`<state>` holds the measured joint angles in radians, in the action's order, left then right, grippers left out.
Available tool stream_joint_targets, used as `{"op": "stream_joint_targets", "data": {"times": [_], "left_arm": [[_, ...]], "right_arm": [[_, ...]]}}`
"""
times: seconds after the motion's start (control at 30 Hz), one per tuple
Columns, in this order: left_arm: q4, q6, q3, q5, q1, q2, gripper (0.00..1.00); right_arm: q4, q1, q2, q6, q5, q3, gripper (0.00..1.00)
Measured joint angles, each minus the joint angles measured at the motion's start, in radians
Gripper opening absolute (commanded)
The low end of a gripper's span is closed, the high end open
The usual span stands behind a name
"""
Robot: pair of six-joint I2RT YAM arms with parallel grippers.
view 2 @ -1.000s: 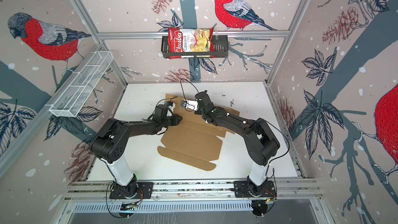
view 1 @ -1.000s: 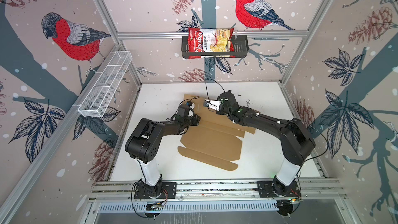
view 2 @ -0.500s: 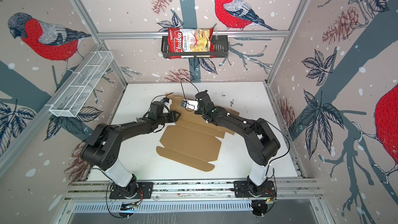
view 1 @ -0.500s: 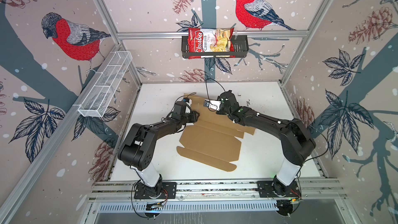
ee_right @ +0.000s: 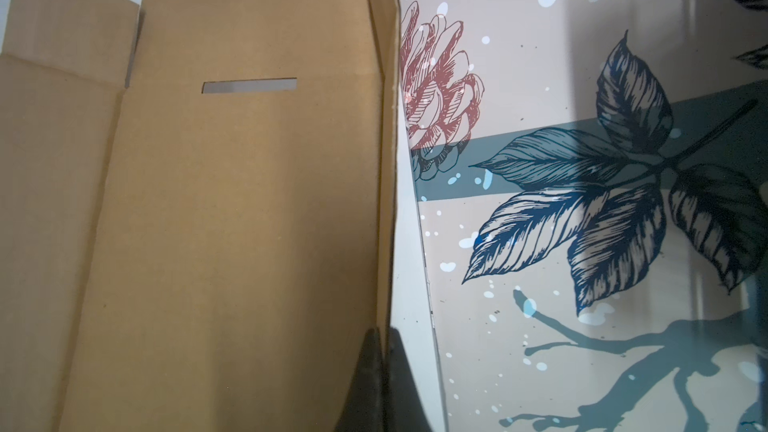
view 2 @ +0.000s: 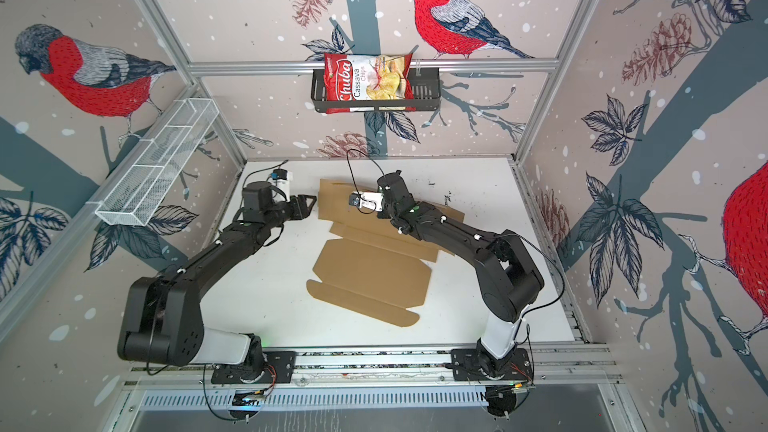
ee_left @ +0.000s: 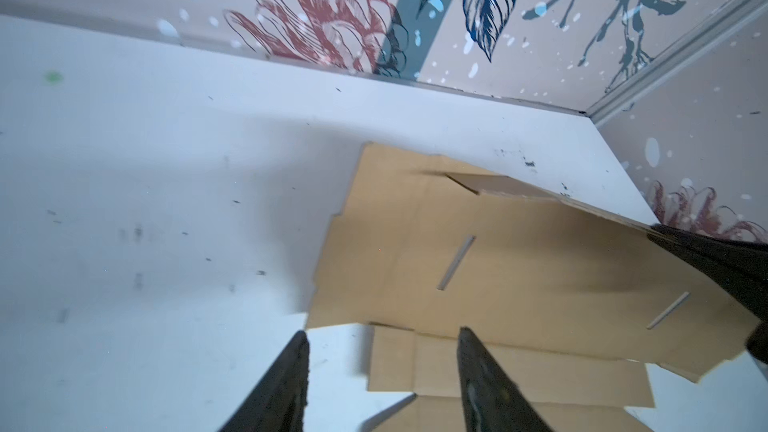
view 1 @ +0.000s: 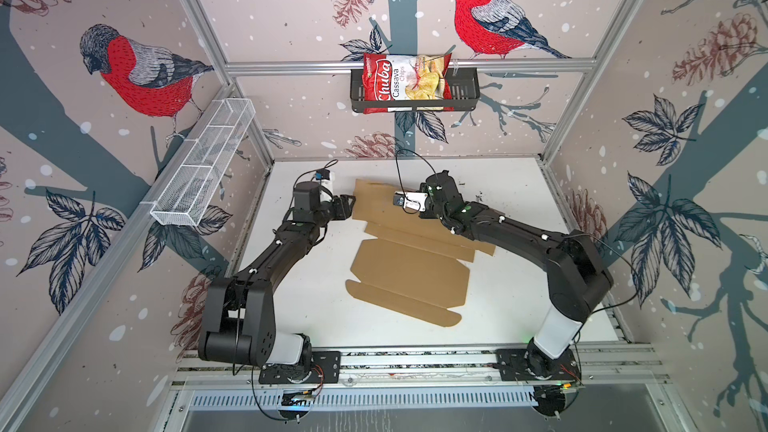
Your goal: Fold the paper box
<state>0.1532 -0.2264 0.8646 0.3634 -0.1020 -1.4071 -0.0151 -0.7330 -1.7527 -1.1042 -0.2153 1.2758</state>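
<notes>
The paper box (view 1: 409,268) is lying as a flat cut sheet on the white worktop (view 1: 511,184), running from the middle toward the back wall, with its flaps spread out and only its far edge lifted up.

The right claw (ee_right: 384,332) is pinching shut on the narrow strip along the far edge of the sheet, and that strip is tilting up from the panel with the slots (ee_right: 249,86). The left claw (view 1: 349,206) is hanging open just beside the left edge of the far panel. In the left wrist view the left claw (ee_left: 382,332) is gripping nothing, with bare worktop and the sheet's edge showing between its 2 fingers.

Risks from here, as I judge them:

1. Only 1 claw is holding the sheet, and only by a thin edge. A hard pull could be slipping the strip out of the grip, or bending it away from its crease.
2. Nothing is pinning the near half of the sheet. If the left claw is pushing sideways against the edge, the whole sheet could be sliding or turning on the smooth worktop instead of folding.
3. The left claw is sitting high and close to the edge. Closing there could be catching the wrong flap, or a finger could be digging under the cardboard and buckling it.
4. The far panel is lying near the back wall, so a raised flap could be fouling on it.
</notes>
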Motion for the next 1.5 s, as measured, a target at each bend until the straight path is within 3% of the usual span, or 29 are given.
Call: {"op": "stream_joint_targets", "data": {"times": [0.13,0.2,0.3,0.63,1.0,1.3,1.5], "left_arm": [[0.046,0.097,0.05,0.058,-0.024,0.001,0.64],[0.066,0.113,0.099,0.081,-0.028,-0.031,0.6],[0.075,0.098,0.181,0.1,-0.03,-0.104,0.51],[0.023,0.066,0.338,0.09,-0.069,-0.288,0.36],[-0.014,0.068,0.309,0.079,-0.12,-0.31,0.28],[-0.019,0.015,0.246,0.089,-0.156,-0.32,0.27],[0.007,-0.039,0.241,0.096,-0.169,-0.329,0.28]], "right_arm": [[0.01,-0.003,0.0,-0.023,-0.013,0.012,0.0],[0.02,-0.006,0.0,-0.029,-0.019,0.011,0.0],[0.017,-0.015,0.002,-0.048,-0.033,0.006,0.0],[-0.018,-0.033,0.013,-0.068,-0.057,-0.023,0.0],[-0.037,-0.038,0.013,-0.071,-0.065,-0.028,0.0],[-0.042,-0.046,0.012,-0.071,-0.075,-0.034,0.0],[-0.104,-0.084,-0.006,-0.065,-0.145,-0.064,0.0]]}}
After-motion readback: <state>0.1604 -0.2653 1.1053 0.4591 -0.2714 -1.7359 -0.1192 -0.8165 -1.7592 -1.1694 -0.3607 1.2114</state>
